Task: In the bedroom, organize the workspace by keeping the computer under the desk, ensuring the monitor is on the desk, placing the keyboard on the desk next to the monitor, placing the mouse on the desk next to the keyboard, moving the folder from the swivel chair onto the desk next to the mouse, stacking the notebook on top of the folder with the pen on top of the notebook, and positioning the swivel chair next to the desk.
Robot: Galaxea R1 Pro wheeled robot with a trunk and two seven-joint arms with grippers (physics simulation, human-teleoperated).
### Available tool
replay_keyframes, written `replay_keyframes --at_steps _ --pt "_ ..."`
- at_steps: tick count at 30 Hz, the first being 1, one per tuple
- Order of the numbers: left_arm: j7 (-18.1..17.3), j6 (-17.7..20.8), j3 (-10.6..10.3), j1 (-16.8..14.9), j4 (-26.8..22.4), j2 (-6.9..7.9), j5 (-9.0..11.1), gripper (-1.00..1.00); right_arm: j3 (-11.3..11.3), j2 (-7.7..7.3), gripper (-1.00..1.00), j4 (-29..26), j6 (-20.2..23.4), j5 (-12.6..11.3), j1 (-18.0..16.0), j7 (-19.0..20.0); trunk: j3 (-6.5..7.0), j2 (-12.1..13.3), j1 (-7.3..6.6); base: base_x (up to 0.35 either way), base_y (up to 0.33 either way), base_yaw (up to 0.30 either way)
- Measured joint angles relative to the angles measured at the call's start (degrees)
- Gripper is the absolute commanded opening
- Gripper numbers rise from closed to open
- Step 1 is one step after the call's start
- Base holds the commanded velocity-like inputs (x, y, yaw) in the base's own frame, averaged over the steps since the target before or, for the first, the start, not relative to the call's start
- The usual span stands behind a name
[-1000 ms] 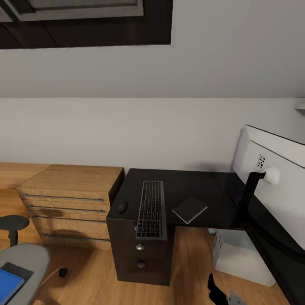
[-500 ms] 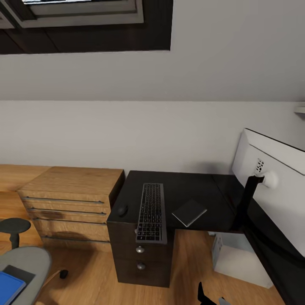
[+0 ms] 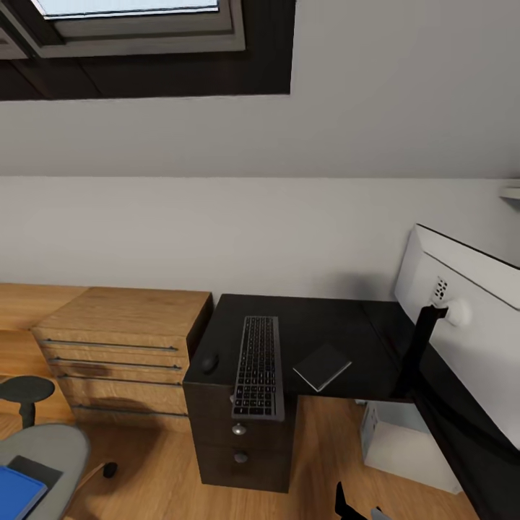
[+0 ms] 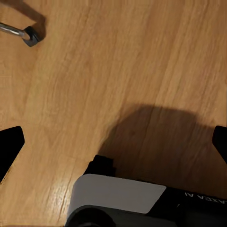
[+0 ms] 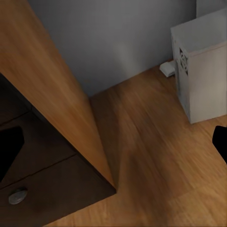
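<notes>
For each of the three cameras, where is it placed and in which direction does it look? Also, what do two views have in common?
Head view: high on the robot, looking down at the desk with the keyboard; a dark arm part at the bottom edge.
Left wrist view: on the left arm, facing the wooden floor; dark fingertips at the sides.
Right wrist view: on the right arm, low, facing the drawer unit and the computer.
Shared: head and right wrist views both show the computer.

Flat black L-shaped desk (image 3: 318, 325), long grey keyboard with black keys (image 3: 258, 356), bright blue flat folder (image 3: 16, 491), light grey-white tower computer (image 5: 203, 66), warm wood-grain plank floor (image 4: 118, 61).
</notes>
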Motion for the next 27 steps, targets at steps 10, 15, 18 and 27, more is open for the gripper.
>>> replay_keyframes --at_steps 10,15,18,27 --pt "0.04 -21.0 -0.13 0.01 6.51 -0.05 -0.09 1.0 -0.36 -0.28 1.0 0.0 -0.15 -0.17 0.0 -0.04 1.8 4.01 -2.2 0.0 0.0 0.0" --pt "0.22 -22.17 -0.14 -0.02 6.77 -0.1 -0.03 1.0 -0.45 -0.38 1.0 -0.02 -0.29 -0.17 0.0 -0.05 2.7 6.02 -3.29 0.0 0.0 -0.005" --pt "0.26 -22.48 -0.13 -0.01 6.87 -0.12 -0.01 1.0 -0.48 -0.43 1.0 -0.02 -0.32 -0.18 0.0 -0.05 3.23 7.22 -3.95 0.0 0.0 -0.064" --pt "0.16 -22.65 -0.11 0.01 6.96 -0.13 0.0 1.0 -0.18 -0.32 1.0 0.0 -0.39 0.01 0.0 0.05 4.85 10.83 -5.93 0.0 0.0 -0.085"
